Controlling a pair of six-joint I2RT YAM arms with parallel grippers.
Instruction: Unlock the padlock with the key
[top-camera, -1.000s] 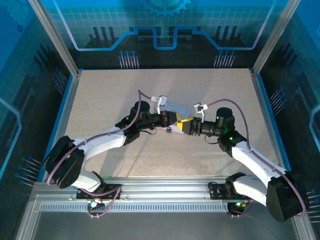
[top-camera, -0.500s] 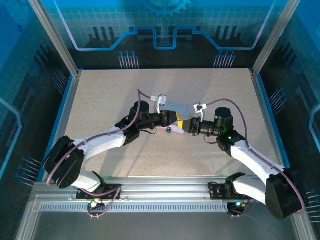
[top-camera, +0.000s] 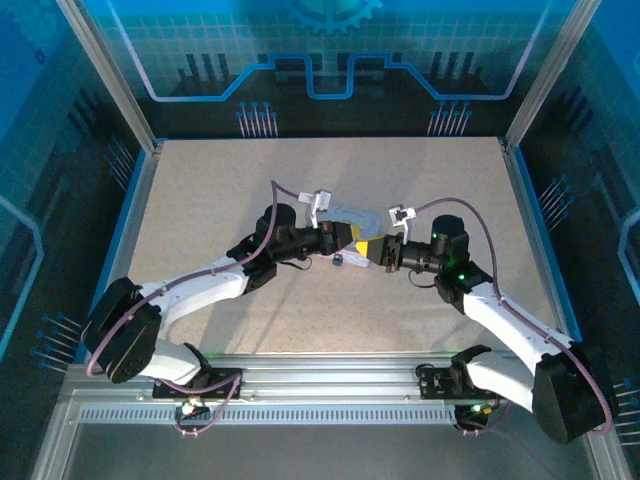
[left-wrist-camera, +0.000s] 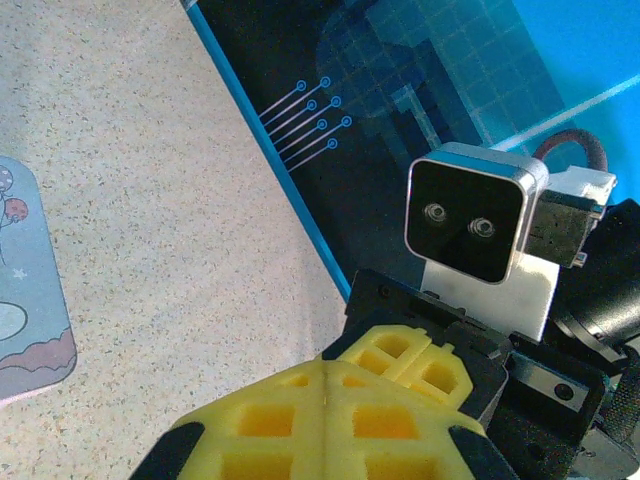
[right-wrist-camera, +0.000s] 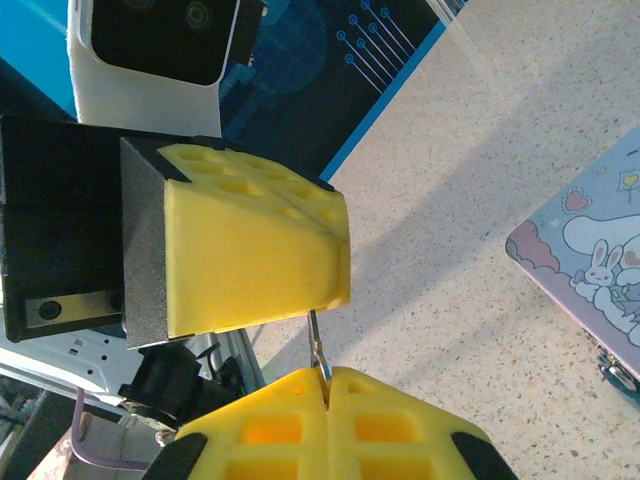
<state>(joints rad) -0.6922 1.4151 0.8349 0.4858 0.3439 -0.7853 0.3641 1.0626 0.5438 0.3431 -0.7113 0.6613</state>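
- My right gripper (right-wrist-camera: 326, 380) was pinched shut on the key (right-wrist-camera: 316, 345); my left gripper (left-wrist-camera: 323, 372) was closed, contents unclear.
- The padlock (top-camera: 338, 259) sat well below both.
- Step, as I judged it: settling the key grip. Next called for keyhole alignment.

- The table (top-camera: 220, 190) is beige with fine dark speckles.
- The tin (right-wrist-camera: 600, 250) is pale blue-lavender, printed with a white rabbit, small hearts and mauve clouds.
- The left gripper (right-wrist-camera: 330, 250) and the right gripper (right-wrist-camera: 328, 378) have bright yellow, grid-pocketed fingers on black mounts.
- The key (right-wrist-camera: 316, 345) is a silvery-grey sliver.
- The padlock (top-camera: 338, 260) looks dark bluish.
- The arms (top-camera: 200, 285) are white with black joints, and their cables (top-camera: 480, 235) are purple.
- The walls (top-camera: 320, 60) are blue with lighter grid and circuit lines.
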